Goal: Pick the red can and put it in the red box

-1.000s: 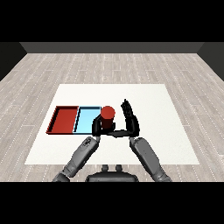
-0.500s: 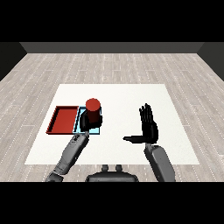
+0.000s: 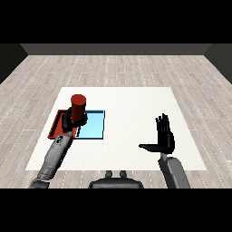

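I see one red can (image 3: 78, 108), one red tray (image 3: 56, 127) and one blue tray (image 3: 92, 125), the two trays lying side by side and touching, red on the left. They sit on a white tabletop (image 3: 136, 113), which stands on a pale wood-plank floor (image 3: 122, 68) with dark walls behind. My left hand (image 3: 69, 121) is curled round the lower part of the can and holds it upright above the trays, about over the seam between them. My right hand (image 3: 164, 138) is off to the right, well apart from the trays, fingers straight and pointing up, thumb stuck out to the left, holding nothing.
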`<state>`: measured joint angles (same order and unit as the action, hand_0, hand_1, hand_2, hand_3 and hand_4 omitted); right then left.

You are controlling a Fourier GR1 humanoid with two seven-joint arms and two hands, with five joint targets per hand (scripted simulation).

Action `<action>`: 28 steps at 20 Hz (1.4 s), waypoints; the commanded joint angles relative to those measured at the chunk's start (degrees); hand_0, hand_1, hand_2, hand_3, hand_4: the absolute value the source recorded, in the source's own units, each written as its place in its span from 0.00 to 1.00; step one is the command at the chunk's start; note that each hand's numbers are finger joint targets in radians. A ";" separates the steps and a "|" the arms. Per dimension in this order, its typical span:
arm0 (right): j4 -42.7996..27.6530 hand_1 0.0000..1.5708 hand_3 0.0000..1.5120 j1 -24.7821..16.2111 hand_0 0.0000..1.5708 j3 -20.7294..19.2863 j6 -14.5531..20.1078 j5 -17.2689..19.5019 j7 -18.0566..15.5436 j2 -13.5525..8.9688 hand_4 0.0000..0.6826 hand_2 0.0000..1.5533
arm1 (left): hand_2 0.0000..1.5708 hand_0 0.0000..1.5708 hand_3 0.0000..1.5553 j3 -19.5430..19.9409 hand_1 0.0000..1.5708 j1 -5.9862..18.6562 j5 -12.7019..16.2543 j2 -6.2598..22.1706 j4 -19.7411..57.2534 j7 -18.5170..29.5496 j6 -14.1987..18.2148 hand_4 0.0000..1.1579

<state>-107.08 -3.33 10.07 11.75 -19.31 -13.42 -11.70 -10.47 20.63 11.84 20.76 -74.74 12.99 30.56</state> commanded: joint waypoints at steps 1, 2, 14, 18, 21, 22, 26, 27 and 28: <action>4.16 0.00 0.00 2.37 0.00 -3.86 -3.16 -3.75 0.47 -1.26 0.00 0.00 | 0.98 1.00 0.94 2.76 1.00 2.15 -2.33 6.42 9.33 -2.65 -2.28 0.97; 1.43 0.00 0.00 -2.99 0.00 -1.82 -2.33 -1.65 -2.04 -0.25 0.00 0.00 | 0.98 1.00 0.95 3.36 1.00 4.35 -2.24 6.99 11.63 -6.26 -2.13 0.96; 12.25 0.00 0.00 3.14 0.00 -4.52 -3.76 -1.50 -4.59 0.64 0.00 0.00 | 0.54 0.60 0.43 2.46 0.60 12.01 -10.47 10.68 51.08 -9.87 -6.28 0.77; 15.35 0.00 0.00 5.44 0.00 -4.18 -3.40 0.02 -5.63 1.28 0.00 0.00 | 0.21 0.00 0.00 2.81 0.00 14.77 -11.17 8.72 60.36 -9.86 -8.60 0.61; 17.86 0.00 0.00 7.68 0.00 -5.75 -3.38 -0.70 -6.84 2.03 0.00 0.00 | 0.66 0.71 0.00 2.64 0.71 15.30 -12.06 5.25 64.53 -6.71 -8.83 0.56; 20.13 0.00 0.00 7.77 0.00 -4.86 -2.72 0.84 -8.64 3.15 0.00 0.00 | 0.59 0.56 0.50 3.09 0.56 14.19 -11.62 5.67 64.44 -4.13 -10.17 0.45; 18.90 0.00 0.00 6.93 0.00 -6.39 -4.92 -1.49 -9.00 2.40 0.00 0.00 | 0.00 0.00 0.00 -0.19 0.00 17.17 -15.41 9.27 69.16 -6.79 -18.11 0.00; 22.49 0.00 0.00 10.25 0.00 -5.41 -4.05 0.57 -9.67 3.37 0.00 0.00 | 0.00 0.00 0.00 0.55 0.00 17.64 -15.35 7.55 70.27 -6.22 -13.81 0.00; 22.98 0.00 0.00 10.96 0.00 -5.85 -4.52 -0.19 -9.63 3.64 0.00 0.00 | 0.00 0.00 0.00 1.45 0.00 20.73 -14.74 8.77 70.85 -8.62 -15.04 0.00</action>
<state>-87.42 5.27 4.67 7.90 -19.50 -21.65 -8.94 -9.36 37.58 -2.17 28.56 -7.70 5.84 16.81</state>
